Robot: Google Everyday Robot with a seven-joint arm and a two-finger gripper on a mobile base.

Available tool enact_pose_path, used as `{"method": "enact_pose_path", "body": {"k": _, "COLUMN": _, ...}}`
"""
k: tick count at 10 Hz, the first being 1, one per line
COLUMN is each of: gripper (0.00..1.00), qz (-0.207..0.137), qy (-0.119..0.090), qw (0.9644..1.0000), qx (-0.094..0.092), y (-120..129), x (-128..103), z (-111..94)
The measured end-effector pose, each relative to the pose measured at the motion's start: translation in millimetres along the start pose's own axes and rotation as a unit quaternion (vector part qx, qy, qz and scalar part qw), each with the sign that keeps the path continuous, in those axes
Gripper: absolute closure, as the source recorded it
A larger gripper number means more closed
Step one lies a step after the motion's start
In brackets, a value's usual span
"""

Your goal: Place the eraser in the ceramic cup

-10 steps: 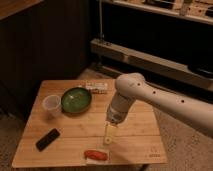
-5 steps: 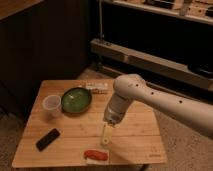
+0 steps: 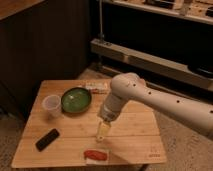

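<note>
Way off to the left of my claw, and a bit closer to the table's front edge, the eraser was lying flat on the wooden table. It was a black bar turned on a diagonal, with nothing touching it. So yeah, it wasn't in my grip and it wasn't in the cup, just sitting on the wood well apart from me.

The ceramic cup stood upright, also left of the claw but farther back, near the table's left side. It was clear of the eraser, with bare wood between them.

The claw itself hung over the middle of the table, pointing down, with its tip over the boards. Whether it touched the wood, I can't say. Spread or pressed together? Couldn't tell either, since it just read as one pale shape at the end of my arm.

Just in front of the claw, near the front edge, sat a red-orange item on a white card, not touching the tip. Back and to the left of the claw was the green bowl, right beside the cup. Straight behind the claw, by the far edge, a white flat box lay just past the bowl.

My white arm came in from the right and bent down over the table. Beyond all that were dark wall panels and a metal shelf rail.
</note>
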Motion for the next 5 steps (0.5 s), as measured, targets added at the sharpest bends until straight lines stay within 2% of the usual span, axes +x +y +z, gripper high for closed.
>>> {"method": "enact_pose_path", "body": {"k": 2, "gripper": 0.2, "qz": -0.04, "qy": 0.031, "qw": 0.9987, "qx": -0.01, "y": 23, "x": 40, "z": 13}}
{"method": "enact_pose_path", "body": {"k": 3, "gripper": 0.2, "qz": -0.07, "qy": 0.051, "qw": 0.9961, "qx": -0.015, "y": 34, "x": 65, "z": 21}}
{"method": "enact_pose_path", "body": {"k": 4, "gripper": 0.2, "qz": -0.093, "qy": 0.064, "qw": 0.9934, "qx": -0.022, "y": 41, "x": 79, "z": 25}}
{"method": "enact_pose_path", "body": {"k": 5, "gripper": 0.2, "qz": -0.128, "qy": 0.078, "qw": 0.9883, "qx": -0.029, "y": 47, "x": 95, "z": 33}}
